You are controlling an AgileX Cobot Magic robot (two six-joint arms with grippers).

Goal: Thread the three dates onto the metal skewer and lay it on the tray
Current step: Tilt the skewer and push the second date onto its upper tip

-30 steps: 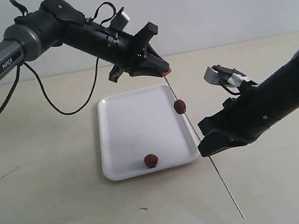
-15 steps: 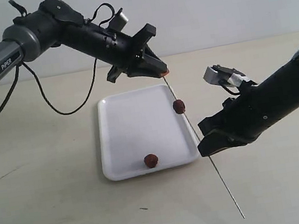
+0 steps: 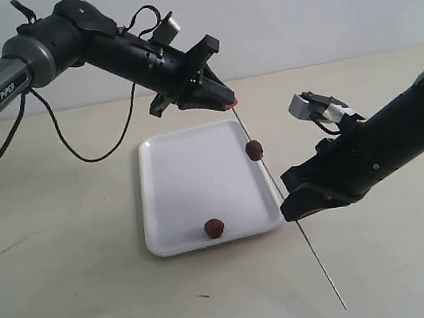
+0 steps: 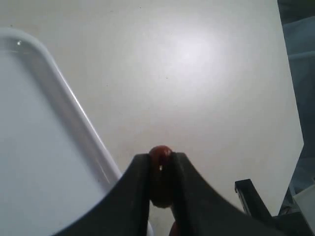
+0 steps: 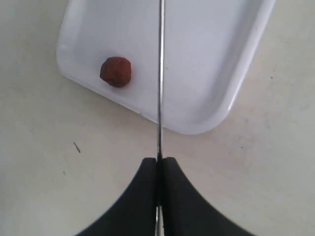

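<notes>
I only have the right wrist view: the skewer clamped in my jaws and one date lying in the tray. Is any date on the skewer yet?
Observer: Yes. One threaded date sits on the skewer, up the rod from the right gripper. In the exterior view it appears by the right rim of the tray.
Operator: And the last one?
Observer: The third date is pinched in the left gripper, raised off the table.
Operator: How near is it to the rod's end?
Observer: In the exterior view it is right at the upper tip. I cannot tell whether it is pierced.
</notes>
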